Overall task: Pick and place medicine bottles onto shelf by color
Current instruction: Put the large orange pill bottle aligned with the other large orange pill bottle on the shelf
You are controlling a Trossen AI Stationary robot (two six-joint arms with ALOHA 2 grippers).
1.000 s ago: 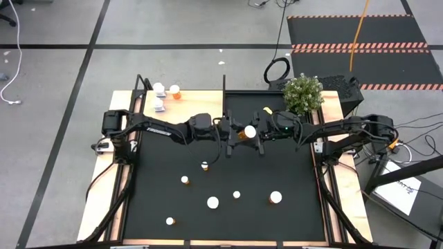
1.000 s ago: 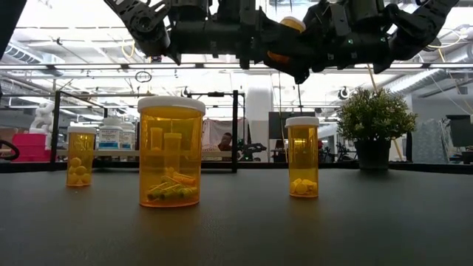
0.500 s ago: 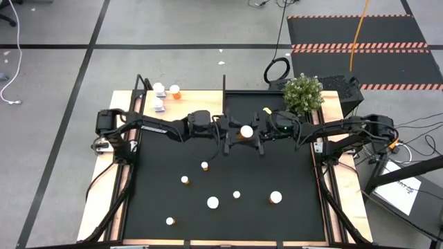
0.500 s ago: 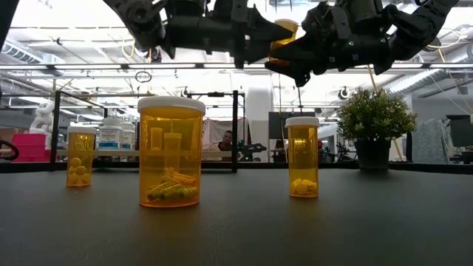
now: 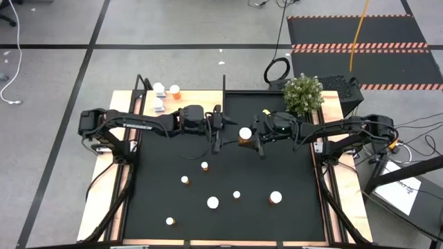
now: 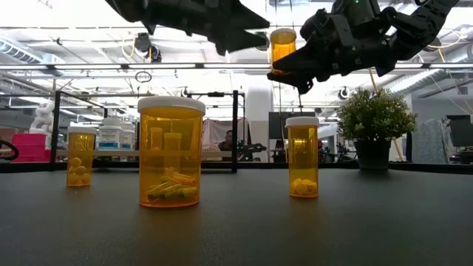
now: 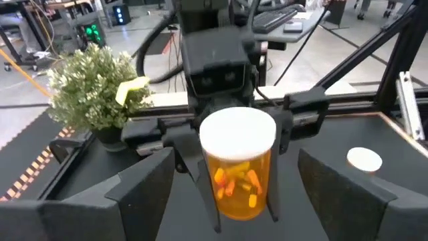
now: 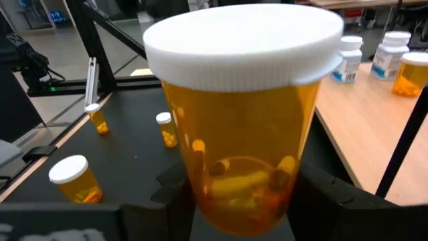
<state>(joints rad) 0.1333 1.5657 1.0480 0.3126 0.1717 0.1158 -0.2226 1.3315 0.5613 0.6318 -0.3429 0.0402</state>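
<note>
An orange medicine bottle (image 6: pixel 282 46) with a white cap (image 5: pixel 245 133) hangs high over the far middle of the black mat, with my right gripper (image 5: pixel 253 137) shut on it. My left gripper (image 5: pixel 216 131) stands open just left of the bottle, its fingers (image 7: pixel 142 193) apart from it. Several more bottles stand upright on the mat, among them a wide one (image 6: pixel 171 151) and a slim one (image 6: pixel 302 157). The light-wood shelf (image 5: pixel 148 105) at the far left bears two white bottles (image 5: pixel 158 88) and an orange one (image 5: pixel 174 90). My right gripper pinches the bottle's orange body (image 8: pixel 200 194), low down, between its two fingers (image 7: pixel 195 167). The fingers come in about level from the table's right. The bottle stands upright in the hold, cap up, lifted well clear of the mat.
A potted plant (image 5: pixel 303 93) stands at the mat's far right corner. Thin black posts (image 5: pixel 223 86) rise at the mat's far edge and by the shelf. Loose bottles (image 5: pixel 212 203) dot the near half of the mat.
My left gripper has opened, let go of the orange bottle, and drawn back up and toward the table's left edge. The bottle, earlier tilted between both grippers, now stands upright in my right gripper alone.
</note>
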